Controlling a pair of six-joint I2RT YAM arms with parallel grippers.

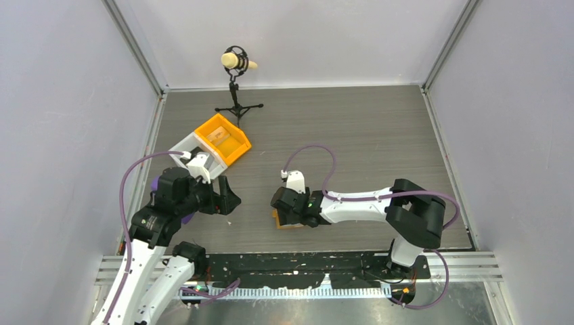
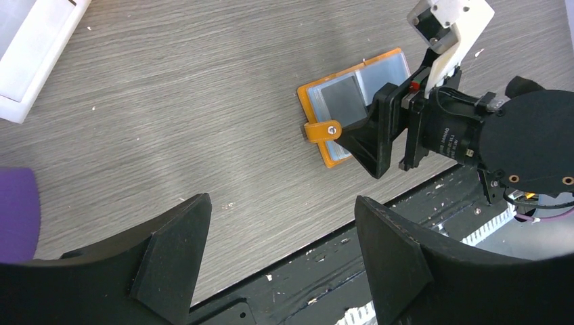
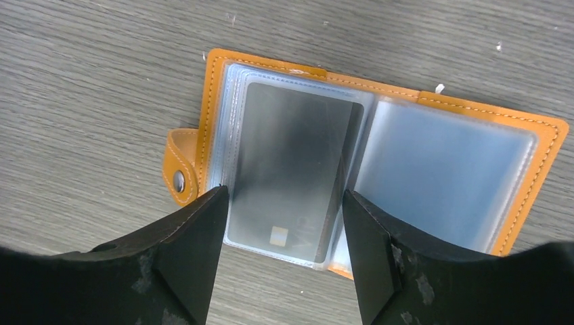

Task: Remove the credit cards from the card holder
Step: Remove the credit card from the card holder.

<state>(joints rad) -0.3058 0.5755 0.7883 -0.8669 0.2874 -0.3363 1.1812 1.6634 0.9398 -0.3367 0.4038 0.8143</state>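
Fingers of the right gripper [image 3: 284, 203] are held apart and set low over the card holder [image 3: 541, 145]. The holder is laid open and flat on the grey wood-grain table [image 1: 379, 135], close to its near edge and roughly midway between the two arm bases. A dark credit card [image 3: 291, 169] is seen in the clear pocket on the half that bears the snap tab [image 3: 179, 169]. The two black fingers are placed on either side of the card's chip end; whether the card is touched cannot be told. A second dark edge appears to be tucked behind the card on its inner side, though glare on the plastic leaves this uncertain. The other half is seen as a pale blue-grey pocket panel.

The left gripper [image 2: 281, 210] is held above bare table to the left of the holder, well apart from it. Its fingers are spread and nothing is between them.

At the far left an orange bin [image 1: 238, 154] is set against a white bin [image 1: 181, 144] (a small pale item is seen inside the orange one). A microphone [image 1: 237, 61] on a tripod is stood beyond them.
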